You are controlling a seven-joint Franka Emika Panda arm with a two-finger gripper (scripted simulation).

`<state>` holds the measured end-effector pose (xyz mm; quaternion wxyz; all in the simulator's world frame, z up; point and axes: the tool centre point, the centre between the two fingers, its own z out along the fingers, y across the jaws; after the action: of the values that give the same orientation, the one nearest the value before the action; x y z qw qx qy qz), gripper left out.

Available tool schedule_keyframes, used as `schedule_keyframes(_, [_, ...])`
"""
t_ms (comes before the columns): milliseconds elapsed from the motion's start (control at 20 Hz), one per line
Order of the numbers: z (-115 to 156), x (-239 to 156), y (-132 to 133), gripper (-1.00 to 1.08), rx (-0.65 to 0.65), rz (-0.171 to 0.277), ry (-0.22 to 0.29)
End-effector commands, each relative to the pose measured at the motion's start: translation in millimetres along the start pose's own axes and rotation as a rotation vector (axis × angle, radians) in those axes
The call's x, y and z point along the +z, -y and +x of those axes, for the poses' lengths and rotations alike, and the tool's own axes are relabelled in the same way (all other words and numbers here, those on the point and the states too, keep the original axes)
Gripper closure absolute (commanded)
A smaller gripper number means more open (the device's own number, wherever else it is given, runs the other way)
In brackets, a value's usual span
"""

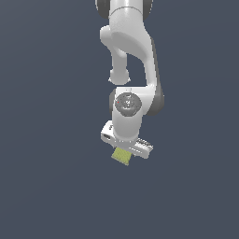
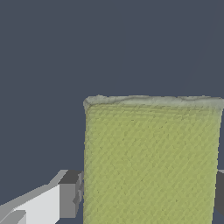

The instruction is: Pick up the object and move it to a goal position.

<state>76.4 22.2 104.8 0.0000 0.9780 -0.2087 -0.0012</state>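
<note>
Filling the wrist view, the flat yellow-green textured rectangular block [image 2: 151,162] sits between 2 grey finger pads [image 2: 70,194], pinched by the white gripper [image 1: 125,148] and hanging below it. It looks light and stiff; the side-edge hold suits it.

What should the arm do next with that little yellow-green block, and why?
Probably carry it steadily toward the goal, keeping the grip shut. The yellow-green block sits between the gripper fingers, one pad pressed against each side. No goal marker is visible, so the direction cannot be told.
</note>
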Motion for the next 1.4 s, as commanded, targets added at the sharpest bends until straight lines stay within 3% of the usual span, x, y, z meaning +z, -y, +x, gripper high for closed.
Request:
schedule_keyframes(0, [7,-28,-12,1.08,0.0,0.001,-0.002])
schedule_keyframes(850, [50,-202,-88,1.08,0.0,0.001,-0.002])
schedule_keyframes(1350, [68,-260,-113,1.08,0.0,0.001,-0.002])
